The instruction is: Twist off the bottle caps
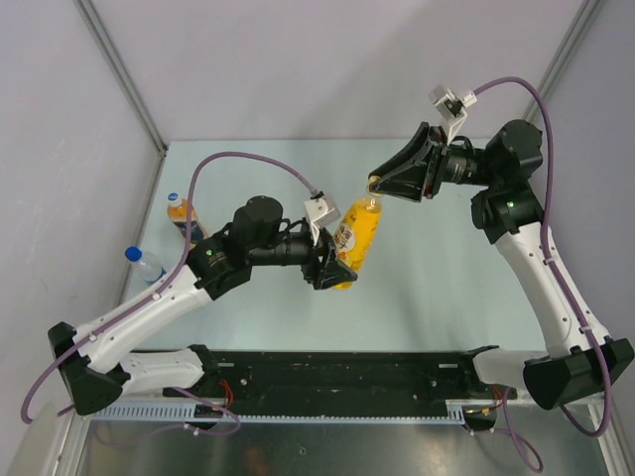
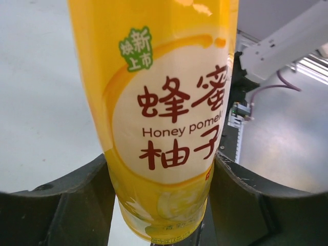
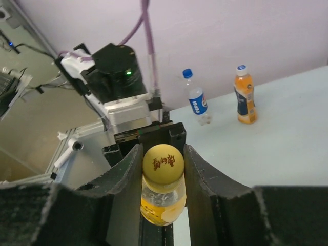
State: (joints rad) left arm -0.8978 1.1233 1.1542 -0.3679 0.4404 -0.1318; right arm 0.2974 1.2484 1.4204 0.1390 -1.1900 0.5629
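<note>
dark fingers of the left tool filled the bottom of the left wrist view, one on each side of the tall yellow bottle. they pressed against its lower body just under the printed label. the tool was partly closed and gripped the bottle firmly. whether the bottle's base touched anything could not be told.

in the right wrist view the right tool was partly closed. its two black fingers were clamped on opposite sides of the yellow cap, which sat on the bottle's neck with red lettering on its top.

from above, the bottle leaned between the two arms. its cap end pointed to the right tool and its lower end sat in the left tool.

a pale blue-green surface lay under both arms. at its far left the short orange bottle stood upright with its white cap on. the clear water bottle stood near it with its blue cap on. both were well apart from the tools.

plain pale grey walls with metal corner posts enclosed the space. a black rail ran along the near edge between the arm bases. purple cables looped from each arm.
</note>
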